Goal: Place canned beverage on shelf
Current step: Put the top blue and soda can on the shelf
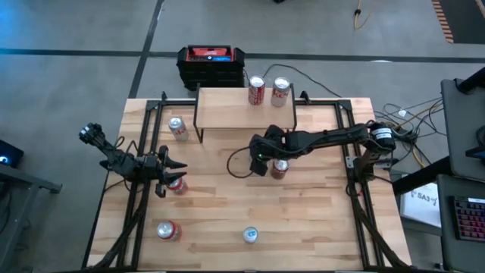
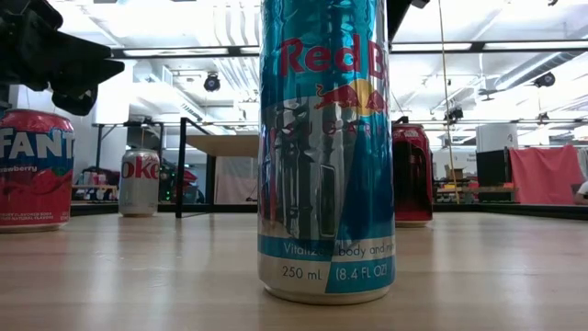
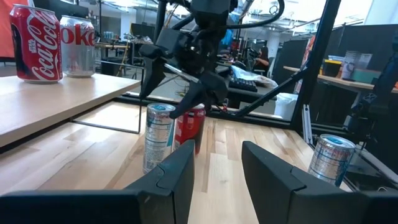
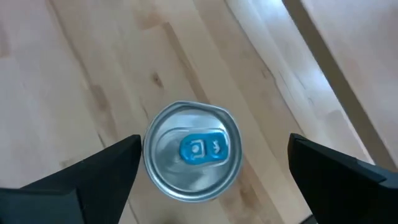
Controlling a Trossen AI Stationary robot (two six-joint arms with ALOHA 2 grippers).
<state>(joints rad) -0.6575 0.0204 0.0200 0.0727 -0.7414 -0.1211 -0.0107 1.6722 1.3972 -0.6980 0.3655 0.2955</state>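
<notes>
Right end effector (image 4: 211, 168) poised wide open over a silver-and-blue can (image 1: 280, 168)
It straddles the upright can at table (image 1: 318, 220) centre for a top grasp; shelf (image 1: 227, 108) at 12 o'clock holds two cans; left end effector (image 1: 168, 173) partly open at 9 o'clock

The table (image 1: 318, 227) was pale wood planking, smooth with a soft sheen. On it, the shelf (image 1: 227, 106) had a matt light wooden board on thin black metal legs. The cans on the shelf (image 1: 257, 89) were glossy printed metal. Near the table's front edge, the tall blue can (image 2: 326, 147) shone, its silver base bright. The can lid (image 4: 191, 151) was brushed aluminium with a blue tab.
</notes>
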